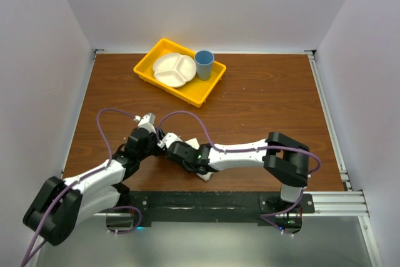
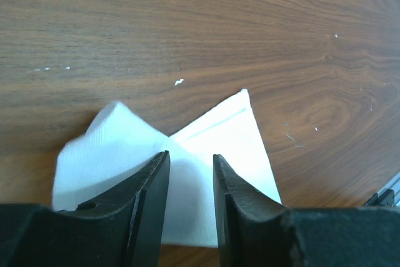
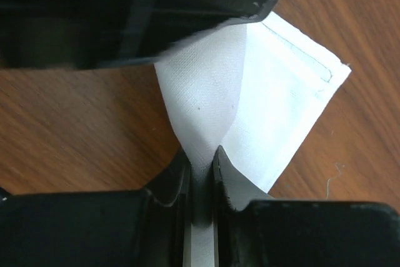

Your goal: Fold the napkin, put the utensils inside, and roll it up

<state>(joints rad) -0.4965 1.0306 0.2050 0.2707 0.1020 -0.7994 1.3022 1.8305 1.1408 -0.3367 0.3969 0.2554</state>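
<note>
Napkin points: the thin white cloth napkin [image 2: 240,142] aims one sharp corner away from the left fingers [image 2: 150,192].
Napkin looks: folded in layers, with a stitched edge.
Napkin place: on the brown wooden table [image 1: 275,104], near its front edge, under both arms.
Right side: the right fingers [image 3: 231,182] are clenched on a pinch of napkin.
Left side: the fingers are apart, holding nothing.
Far back: a yellow plastic tray [image 1: 145,69].
</note>
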